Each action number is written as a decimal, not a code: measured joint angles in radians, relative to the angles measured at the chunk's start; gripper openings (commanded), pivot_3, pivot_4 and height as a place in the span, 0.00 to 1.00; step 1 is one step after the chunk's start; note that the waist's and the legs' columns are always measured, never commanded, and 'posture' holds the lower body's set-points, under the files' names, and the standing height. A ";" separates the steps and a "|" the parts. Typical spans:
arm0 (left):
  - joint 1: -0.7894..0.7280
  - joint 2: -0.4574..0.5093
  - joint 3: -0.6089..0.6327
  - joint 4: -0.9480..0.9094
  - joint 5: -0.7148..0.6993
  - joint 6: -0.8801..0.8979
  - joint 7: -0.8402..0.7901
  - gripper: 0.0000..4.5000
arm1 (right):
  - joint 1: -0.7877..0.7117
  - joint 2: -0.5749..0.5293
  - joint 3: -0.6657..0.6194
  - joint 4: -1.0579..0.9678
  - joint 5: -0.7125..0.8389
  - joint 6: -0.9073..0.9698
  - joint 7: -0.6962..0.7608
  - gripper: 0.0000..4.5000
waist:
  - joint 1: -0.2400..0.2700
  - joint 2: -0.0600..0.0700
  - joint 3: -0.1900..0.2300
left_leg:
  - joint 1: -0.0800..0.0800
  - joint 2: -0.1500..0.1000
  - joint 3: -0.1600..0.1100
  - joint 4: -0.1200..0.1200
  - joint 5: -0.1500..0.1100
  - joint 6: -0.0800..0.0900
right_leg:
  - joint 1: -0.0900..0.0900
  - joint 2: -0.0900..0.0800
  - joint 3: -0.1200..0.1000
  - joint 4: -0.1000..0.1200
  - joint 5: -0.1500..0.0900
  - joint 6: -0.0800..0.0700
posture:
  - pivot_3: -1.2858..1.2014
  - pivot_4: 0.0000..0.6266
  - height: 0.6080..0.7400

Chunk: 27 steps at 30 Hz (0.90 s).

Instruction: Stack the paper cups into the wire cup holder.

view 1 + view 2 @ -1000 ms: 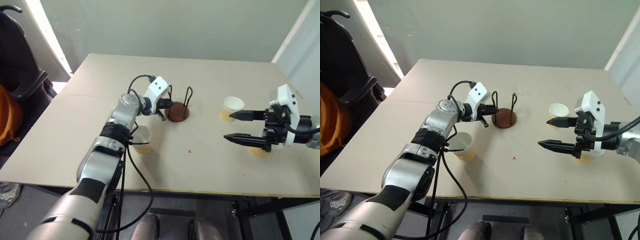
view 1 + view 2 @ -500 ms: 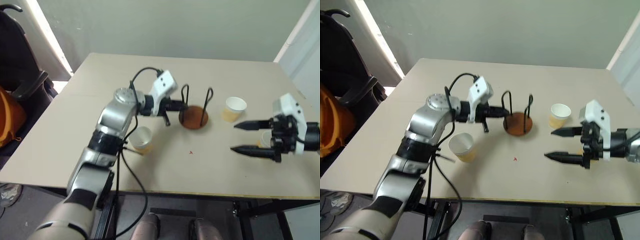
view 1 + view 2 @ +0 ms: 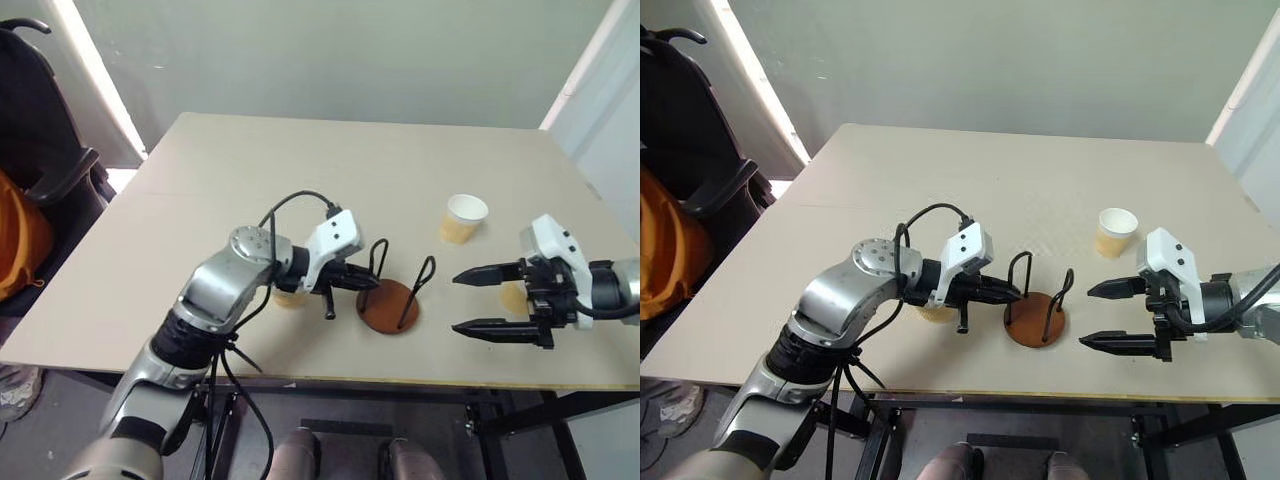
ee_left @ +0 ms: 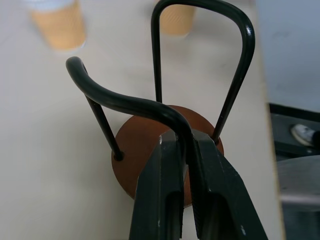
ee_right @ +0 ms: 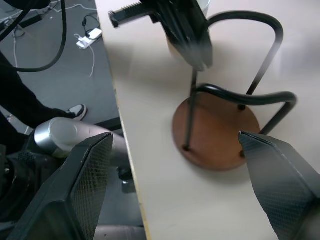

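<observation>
Pale walls stand behind a beige table (image 3: 250,190) that reaches across my view, with a black chair (image 3: 40,120) off its left edge and something orange (image 3: 18,245) on that chair.

My left gripper (image 3: 362,282) is clamped on the top bar of the nearer black loop of the wire cup holder (image 3: 390,300). In my left wrist view both fingers (image 4: 162,200) press against that wire from either side, over the holder's round reddish-brown base, and the 2nd loop rises upright behind it. The holder stands near the front edge of the table, between my 2 arms.

My right gripper (image 3: 492,298) hangs just to the right of the holder with its jaws spread wide and nothing between them; the fingers point left toward the holder without touching it.

I count 3 paper cups. 1 paper cup (image 3: 463,217) stands upright on the right half of the table, behind my right gripper and well apart from the holder. A 2nd paper cup (image 3: 290,297) sits just behind my left wrist, mostly hidden by the arm. A 3rd paper cup (image 3: 514,297) sits on the table behind my right gripper, largely covered by the fingers. None of the cups is in the holder yet.
</observation>
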 measured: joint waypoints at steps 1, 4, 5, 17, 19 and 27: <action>0.001 -0.005 -0.007 0.002 0.004 0.009 0.014 0.01 | 0.000 -0.002 0.002 0.000 -0.005 -0.001 0.002 0.92 | 0.000 0.000 0.000 | 0.000 0.000 0.000 0.000 0.001 -0.001 | 0.000 0.000 0.000 0.000 0.000 0.000 | 0.52 0.24 1.00; 0.001 -0.013 -0.012 0.002 0.006 0.012 0.046 0.07 | 0.000 -0.005 0.005 0.000 -0.012 -0.009 0.006 0.92 | 0.000 0.000 0.000 | 0.000 0.001 0.001 0.000 0.002 -0.004 | 0.000 0.000 0.000 0.000 0.000 0.000 | 0.52 0.24 1.00; 0.001 -0.014 -0.014 0.002 0.006 0.012 0.053 0.14 | 0.000 -0.005 0.005 0.001 -0.018 -0.010 0.006 0.92 | 0.000 0.000 0.000 | 0.000 0.001 0.001 0.000 0.002 -0.005 | 0.000 0.000 0.000 0.000 0.000 0.001 | 0.52 0.24 1.00; 0.000 0.050 -0.074 -0.043 0.001 0.105 0.072 0.86 | -0.010 -0.009 0.034 0.044 -0.090 -0.036 0.005 0.92 | -0.001 0.000 0.000 | 0.000 0.002 0.002 0.000 -0.002 -0.009 | -0.001 0.000 0.000 0.000 -0.001 0.007 | 0.52 0.24 1.00; 0.000 0.078 -0.072 -0.080 -0.013 0.134 0.071 0.86 | -0.012 -0.026 0.034 0.060 -0.106 -0.044 0.008 0.92 | 0.000 0.000 0.000 | -0.001 0.002 0.002 0.000 -0.003 -0.009 | -0.001 0.000 0.000 0.000 -0.001 0.007 | 0.52 0.24 1.00; -0.006 0.257 -0.013 -0.108 -0.020 0.102 0.031 0.86 | 0.004 -0.172 0.036 0.253 -0.280 -0.143 0.042 0.92 | 0.001 0.000 0.000 | -0.001 0.003 0.002 -0.001 -0.006 -0.009 | -0.002 0.000 0.000 0.000 -0.003 0.004 | 0.52 0.24 1.00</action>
